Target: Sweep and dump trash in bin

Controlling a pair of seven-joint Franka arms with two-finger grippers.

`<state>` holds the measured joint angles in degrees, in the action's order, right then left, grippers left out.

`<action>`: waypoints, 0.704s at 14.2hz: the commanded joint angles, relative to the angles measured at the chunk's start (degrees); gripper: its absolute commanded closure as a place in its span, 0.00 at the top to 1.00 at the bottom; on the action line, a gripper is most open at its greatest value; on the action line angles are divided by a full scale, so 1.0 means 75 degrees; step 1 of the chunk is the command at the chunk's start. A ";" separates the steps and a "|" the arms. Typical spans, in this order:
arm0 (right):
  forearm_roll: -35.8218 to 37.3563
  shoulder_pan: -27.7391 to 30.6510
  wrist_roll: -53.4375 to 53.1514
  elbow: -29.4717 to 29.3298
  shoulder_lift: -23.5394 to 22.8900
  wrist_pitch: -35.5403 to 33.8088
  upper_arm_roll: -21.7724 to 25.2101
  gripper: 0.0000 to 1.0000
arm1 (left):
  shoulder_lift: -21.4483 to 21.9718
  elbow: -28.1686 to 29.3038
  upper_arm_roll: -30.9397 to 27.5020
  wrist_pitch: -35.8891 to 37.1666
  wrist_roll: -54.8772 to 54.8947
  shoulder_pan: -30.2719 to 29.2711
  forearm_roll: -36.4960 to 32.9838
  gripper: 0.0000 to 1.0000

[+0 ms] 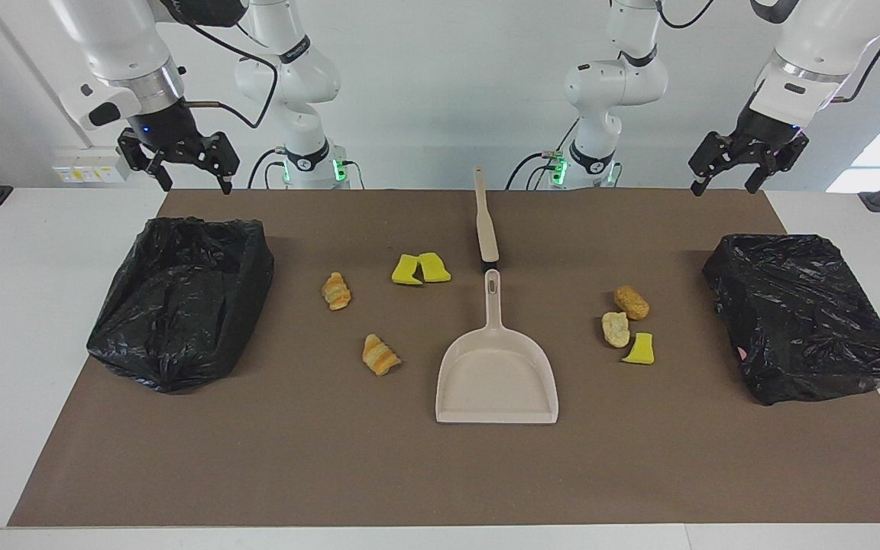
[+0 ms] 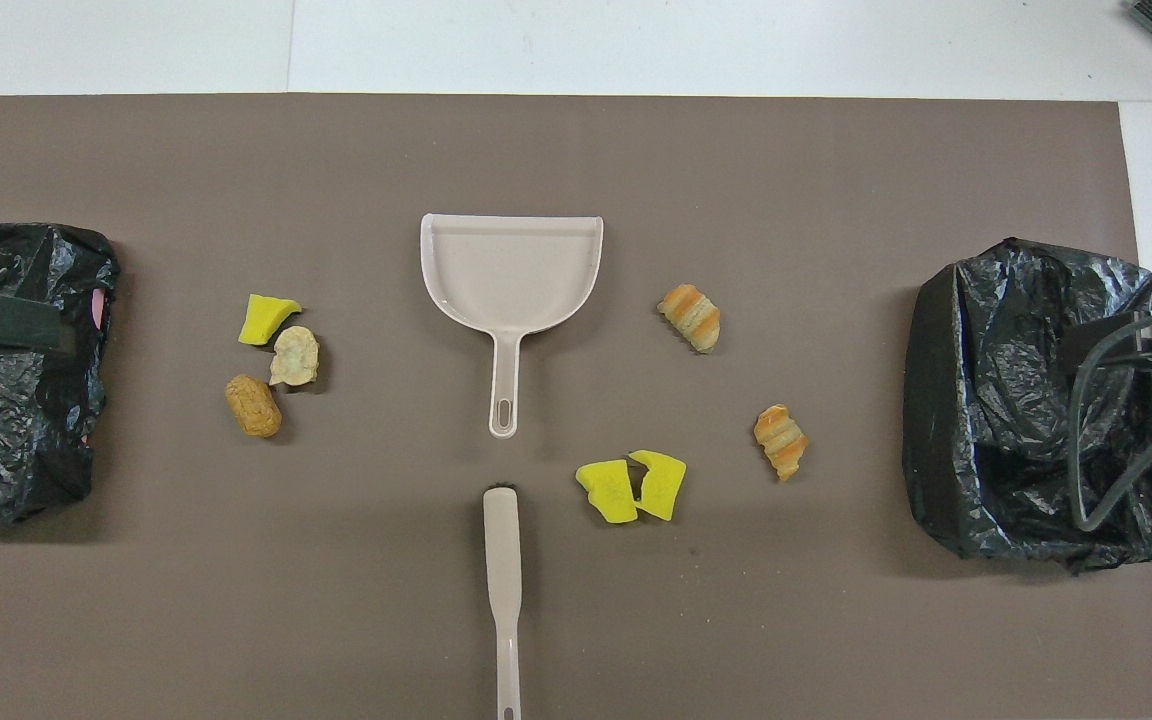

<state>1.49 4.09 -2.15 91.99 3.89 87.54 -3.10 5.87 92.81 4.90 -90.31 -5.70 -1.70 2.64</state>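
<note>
Both arms wait raised. The right gripper (image 1: 188,164) hangs with fingers spread over the black-lined bin (image 1: 180,302) at the right arm's end of the mat; the left gripper (image 1: 745,164), fingers also spread, hangs over the second bin (image 1: 803,317) at the other end. Seven bits of trash lie mid-mat: two croissants (image 1: 336,291), paired yellow wedges (image 1: 420,269), and a cluster (image 1: 627,325) (two lumps, one wedge). Dustpan (image 1: 497,370) and brush (image 1: 485,221) lie between them; the overhead view cuts off the brush's end.
</note>
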 commanded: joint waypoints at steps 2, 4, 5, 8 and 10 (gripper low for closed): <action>-0.0093 0.0017 -0.0100 -0.0019 0.0020 -0.0153 -0.0032 1.00 | 0.0190 0.0233 -0.0044 0.0053 -0.0014 0.0086 0.0093 1.00; -0.0093 0.0017 -0.0100 -0.0019 0.0020 -0.0153 -0.0021 1.00 | 0.0319 0.0397 -0.0032 0.0112 -0.0025 0.0237 0.0093 1.00; -0.0093 0.0017 -0.0100 -0.0019 0.0020 -0.0153 -0.0032 1.00 | 0.0389 0.0503 -0.0032 0.0112 -0.0002 0.0238 0.0105 1.00; -0.0081 0.0005 -0.0100 -0.0019 0.0020 -0.0153 -0.0021 1.00 | 0.0588 0.0820 -0.0044 0.0030 0.0068 0.0168 0.0105 1.00; -0.0081 0.0005 -0.0100 -0.0019 0.0020 -0.0153 -0.0021 1.00 | 0.0589 0.0855 -0.0079 -0.0064 0.0068 0.0109 0.0105 1.00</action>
<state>1.48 4.08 -2.15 91.99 3.89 87.54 -3.13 8.26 96.73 4.77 -89.87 -5.71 -0.49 2.69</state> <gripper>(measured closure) 0.000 0.000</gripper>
